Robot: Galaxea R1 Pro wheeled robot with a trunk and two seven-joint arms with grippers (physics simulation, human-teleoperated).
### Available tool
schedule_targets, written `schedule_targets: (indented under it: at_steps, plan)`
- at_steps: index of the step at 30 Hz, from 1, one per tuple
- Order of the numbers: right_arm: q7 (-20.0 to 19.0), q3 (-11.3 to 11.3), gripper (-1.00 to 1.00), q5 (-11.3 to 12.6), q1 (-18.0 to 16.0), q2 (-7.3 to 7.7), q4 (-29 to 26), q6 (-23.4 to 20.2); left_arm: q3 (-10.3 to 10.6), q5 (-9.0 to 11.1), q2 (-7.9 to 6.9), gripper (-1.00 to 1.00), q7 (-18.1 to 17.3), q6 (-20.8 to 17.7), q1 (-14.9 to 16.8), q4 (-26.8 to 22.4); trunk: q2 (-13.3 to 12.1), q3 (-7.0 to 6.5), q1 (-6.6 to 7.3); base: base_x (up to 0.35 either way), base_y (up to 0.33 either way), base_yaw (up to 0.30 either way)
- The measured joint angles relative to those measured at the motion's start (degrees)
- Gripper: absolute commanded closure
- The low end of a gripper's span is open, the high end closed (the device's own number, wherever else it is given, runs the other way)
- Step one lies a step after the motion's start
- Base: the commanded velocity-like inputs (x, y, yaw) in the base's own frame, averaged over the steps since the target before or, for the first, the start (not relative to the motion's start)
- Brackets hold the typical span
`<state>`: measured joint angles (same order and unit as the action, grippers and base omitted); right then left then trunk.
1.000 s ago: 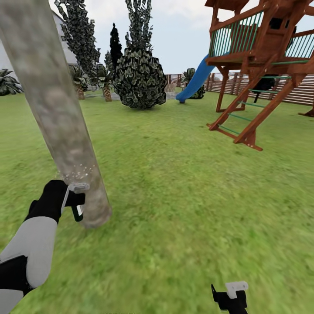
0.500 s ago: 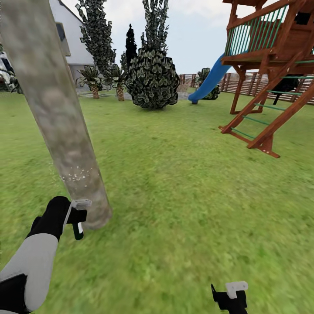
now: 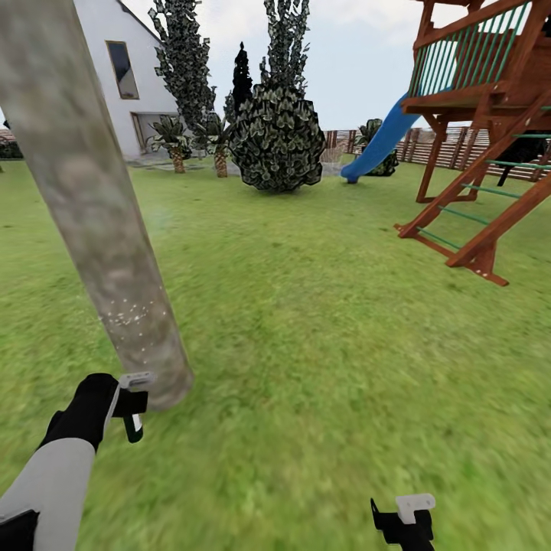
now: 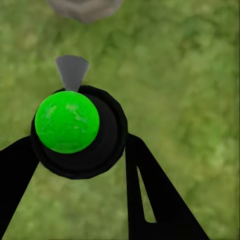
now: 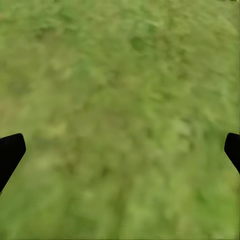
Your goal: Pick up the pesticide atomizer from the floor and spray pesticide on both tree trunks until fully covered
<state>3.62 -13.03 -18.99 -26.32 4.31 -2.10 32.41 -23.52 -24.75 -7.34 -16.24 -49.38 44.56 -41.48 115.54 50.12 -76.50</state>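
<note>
Green lawn (image 3: 321, 321) has slid across the head view since a second ago: the white house (image 3: 126, 73) now shows more fully behind the tree trunk (image 3: 99, 222), and the play tower (image 3: 490, 115) sits further right. That is the camera turning, not the things. The left gripper (image 3: 132, 405) shows lower in frame than before, nearer the trunk's foot. The white speckle of spray (image 3: 134, 314) remains on the bark, a thin band above the gripper.

Hidden or unclear: the trunk's crown is cut off at the top edge; the second tree cannot be picked out. The pesticide atomizer (image 4: 79, 131) reads clearly only from the left wrist: black round body, bright green cap, grey nozzle pointing toward the trunk base (image 4: 85, 7). In the head view it is a small dark-and-white shape at the gripper, details too small.

Pose: left arm reaches forward and low, black fingers (image 4: 150, 195) closed either side of the atomizer, just beside the trunk. Right gripper (image 3: 409, 520) hangs low at the frame's bottom edge over grass, fingertips (image 5: 10, 152) spread wide with nothing between them.
</note>
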Motion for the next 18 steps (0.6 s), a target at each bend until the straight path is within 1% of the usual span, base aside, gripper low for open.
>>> schedule_targets:
  at_steps: [3, 5, 9, 13, 18]
  plan:
    - [-0.02, 0.00, -1.00, -0.01, 0.00, 0.00, 0.00, 0.01, -0.06, -0.06, 0.03, 1.00, 0.00, -0.04, -0.04, -0.25, 0.00, 0.00, 0.01, 0.322, 0.000, 0.012]
    - [-0.02, 0.00, -1.00, 0.01, 0.00, 0.00, -0.02, 0.03, -0.05, -0.10, -0.06, 1.00, 0.14, -0.06, -0.05, -0.30, 0.00, 0.00, -0.01, 0.114, 0.000, 0.199]
    - [-0.03, -0.01, -1.00, -0.06, -0.01, 0.00, 0.00, -0.03, 0.00, -0.42, -0.61, 1.00, 0.45, -0.04, -0.12, -0.22, 0.00, 0.00, -0.02, 0.018, 0.000, 0.265]
    - [-0.03, -0.01, -1.00, -0.08, -0.01, 0.00, 0.01, -0.05, 0.05, 0.04, -0.15, 1.00, 0.08, 0.00, -0.39, 0.26, 0.00, 0.00, -0.03, 0.001, 0.000, 0.277]
    - [-0.03, 0.01, -1.00, -0.10, -0.01, -0.08, 0.01, -0.05, -0.10, 0.03, -0.09, 1.00, -0.15, -0.06, -0.40, -0.16, 0.00, 0.00, -0.02, 0.000, 0.000, 0.277]
